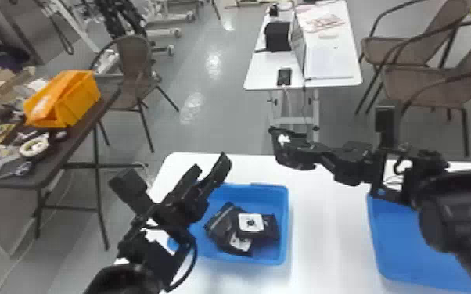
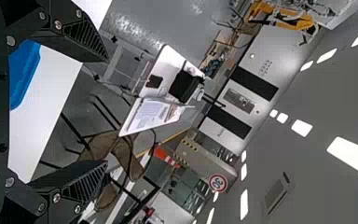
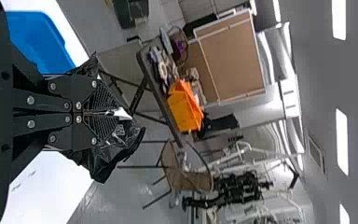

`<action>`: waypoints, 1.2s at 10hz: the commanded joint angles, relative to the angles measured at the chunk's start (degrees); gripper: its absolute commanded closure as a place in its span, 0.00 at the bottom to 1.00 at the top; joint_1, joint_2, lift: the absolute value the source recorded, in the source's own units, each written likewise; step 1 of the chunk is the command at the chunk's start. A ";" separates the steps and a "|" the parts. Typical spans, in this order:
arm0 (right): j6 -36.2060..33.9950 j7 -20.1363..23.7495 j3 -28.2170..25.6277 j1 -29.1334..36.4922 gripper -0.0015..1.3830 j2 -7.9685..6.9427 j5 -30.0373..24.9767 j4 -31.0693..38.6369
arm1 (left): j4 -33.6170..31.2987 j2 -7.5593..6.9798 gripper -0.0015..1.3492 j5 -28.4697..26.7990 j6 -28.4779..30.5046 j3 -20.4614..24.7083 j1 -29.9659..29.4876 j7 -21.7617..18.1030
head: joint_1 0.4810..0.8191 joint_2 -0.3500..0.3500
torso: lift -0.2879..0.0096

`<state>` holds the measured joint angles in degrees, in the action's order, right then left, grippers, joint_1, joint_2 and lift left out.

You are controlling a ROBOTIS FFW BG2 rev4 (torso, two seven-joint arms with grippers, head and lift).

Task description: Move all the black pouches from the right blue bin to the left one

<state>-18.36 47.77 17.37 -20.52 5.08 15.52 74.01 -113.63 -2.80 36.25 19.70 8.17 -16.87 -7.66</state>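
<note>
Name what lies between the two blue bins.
White tabletop spans from left bin to right bin in the head view; the right gripper holds a black pouch, appearing near the table's far edge there.

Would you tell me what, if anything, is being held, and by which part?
The right gripper holds a black pouch, roughly by its middle, with material showing on both sides of the fingers.

The white table directly supports the left blue bin and, well apart, the right blue bin.
</note>
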 commanded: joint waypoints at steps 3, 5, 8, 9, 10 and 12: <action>1.75 1.10 12.60 -4.88 0.92 0.37 6.10 -3.08 | -0.01 -0.54 0.20 1.72 5.27 0.18 2.46 -1.39 | 0.63 0.94 | 1.00; 2.45 1.45 16.21 -5.94 0.92 0.46 9.09 -4.40 | -0.01 -0.62 0.20 1.81 5.27 0.09 2.54 -1.39 | 0.63 0.99 | 1.00; 4.03 1.62 17.79 -7.26 0.92 0.46 11.29 -6.25 | -0.01 -1.06 0.67 1.55 7.46 -0.53 3.60 -1.83 | 0.63 1.00 | 1.00; 4.47 1.62 17.79 -7.52 0.92 0.46 11.47 -6.95 | -0.01 -1.50 0.90 2.43 9.84 -0.88 4.39 -1.57 | 0.63 1.00 | 1.00; 4.91 1.62 17.70 -7.61 0.92 0.29 11.91 -7.65 | -0.01 -1.59 0.90 1.02 10.27 -1.23 5.09 -3.15 | 0.63 1.00 | 1.00; 5.70 1.62 17.53 -7.70 0.92 0.20 11.82 -8.35 | -0.10 -0.45 0.90 1.28 9.13 -1.05 4.57 -2.71 | 0.63 0.98 | 1.00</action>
<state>-12.88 49.41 34.94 -28.19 5.29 27.34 65.92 -113.71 -3.73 37.43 29.16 6.96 -12.09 -10.38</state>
